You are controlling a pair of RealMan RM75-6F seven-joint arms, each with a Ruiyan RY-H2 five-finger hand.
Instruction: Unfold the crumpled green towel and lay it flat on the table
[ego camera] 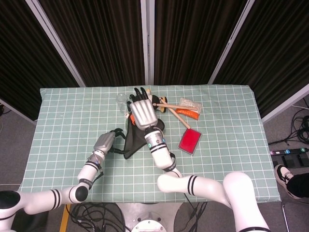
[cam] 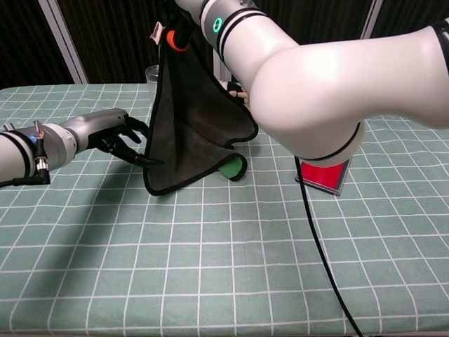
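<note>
The towel (cam: 193,130) is a dark cloth with a green underside showing at its lower fold (cam: 231,168). It hangs spread from my right hand (ego camera: 141,112), which grips its top corner above the middle of the table; only the lower edge touches the tablecloth. In the head view the towel (ego camera: 137,142) shows beneath that hand. My left hand (cam: 121,137) is low at the towel's left edge with its fingers (cam: 142,159) curled against the hem. Whether they pinch the cloth is unclear. In the head view my left hand (ego camera: 107,143) lies just left of the towel.
A clear glass (ego camera: 121,99) stands behind the towel. Wooden utensils (ego camera: 169,107), an orange item (ego camera: 187,114) and a packet (ego camera: 190,103) lie at the back right. A red flat object (ego camera: 189,140) lies right of the towel. Black curtains close off the far edge.
</note>
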